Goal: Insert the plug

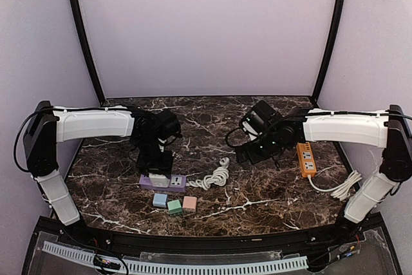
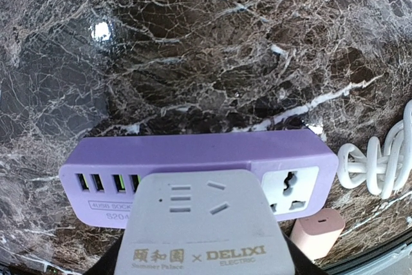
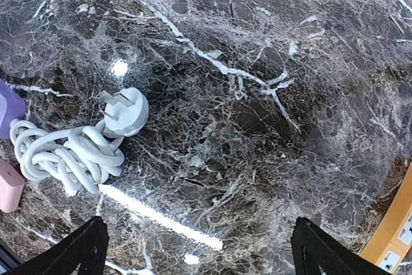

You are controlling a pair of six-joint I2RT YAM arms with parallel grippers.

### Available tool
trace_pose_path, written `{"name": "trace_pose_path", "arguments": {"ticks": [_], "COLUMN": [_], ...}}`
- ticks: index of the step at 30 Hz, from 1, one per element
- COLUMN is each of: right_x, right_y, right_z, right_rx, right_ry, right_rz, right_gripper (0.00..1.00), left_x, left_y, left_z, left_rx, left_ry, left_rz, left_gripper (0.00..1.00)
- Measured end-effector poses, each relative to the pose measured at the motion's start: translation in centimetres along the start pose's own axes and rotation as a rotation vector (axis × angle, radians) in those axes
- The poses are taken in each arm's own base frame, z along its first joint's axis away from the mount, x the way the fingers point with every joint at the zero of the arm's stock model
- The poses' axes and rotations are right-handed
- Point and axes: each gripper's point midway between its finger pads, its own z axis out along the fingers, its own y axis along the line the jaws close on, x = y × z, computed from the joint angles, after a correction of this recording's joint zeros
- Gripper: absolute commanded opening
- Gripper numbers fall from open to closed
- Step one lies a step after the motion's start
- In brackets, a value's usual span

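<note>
The left claw [image 1: 157,170] hangs low over the dark tabletop [image 1: 257,127]. It is clenched on a white plug block [image 2: 203,223]. Only small dark bits of the claw show at the sides of the block.

Right under this claw lies the purple power strip [image 2: 193,159]. The block sits on top of it, near its middle. I cannot tell if the block's pins are down in the holes. On one side of the block the strip has four little slots. On the other side one big socket is bare.

A bundled white cord [image 2: 380,165] lies at the end of the strip, a little way from the left claw. A pink cube [image 2: 317,231] sits close to the strip, on the near side of the claw. A green cube [image 1: 174,207] and a blue cube [image 1: 159,200] sit in a row with it.

The right claw [image 3: 203,249] is released. Its two dark fingers [image 3: 84,249] are spread wide with nothing between them. It is up above bare tabletop. The white cord's pronged plug [image 3: 125,113] lies ahead of this claw and off to one side. An orange power strip [image 1: 306,159] lies on its other side.
</note>
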Motion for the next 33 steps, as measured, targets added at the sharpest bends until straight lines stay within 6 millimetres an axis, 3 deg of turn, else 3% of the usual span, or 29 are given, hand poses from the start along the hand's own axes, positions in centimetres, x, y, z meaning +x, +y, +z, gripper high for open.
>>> {"name": "trace_pose_path", "arguments": {"ticks": [15, 33], "right_x": [0.22, 0.52], "right_y": [0.26, 0.17], "right_z": [0.24, 0.53], "right_rx": [-0.013, -0.006], "right_ry": [0.013, 0.027], "right_rz": [0.002, 0.0], "right_gripper": [0.99, 0.99], "left_x": [0.26, -0.05], "left_y": [0.17, 0.1], "left_z": [0.16, 0.29], "left_rx": [0.035, -0.012], "left_ry": [-0.085, -0.059], "left_rz": [0.003, 0.045], "left_gripper": [0.01, 0.01]}}
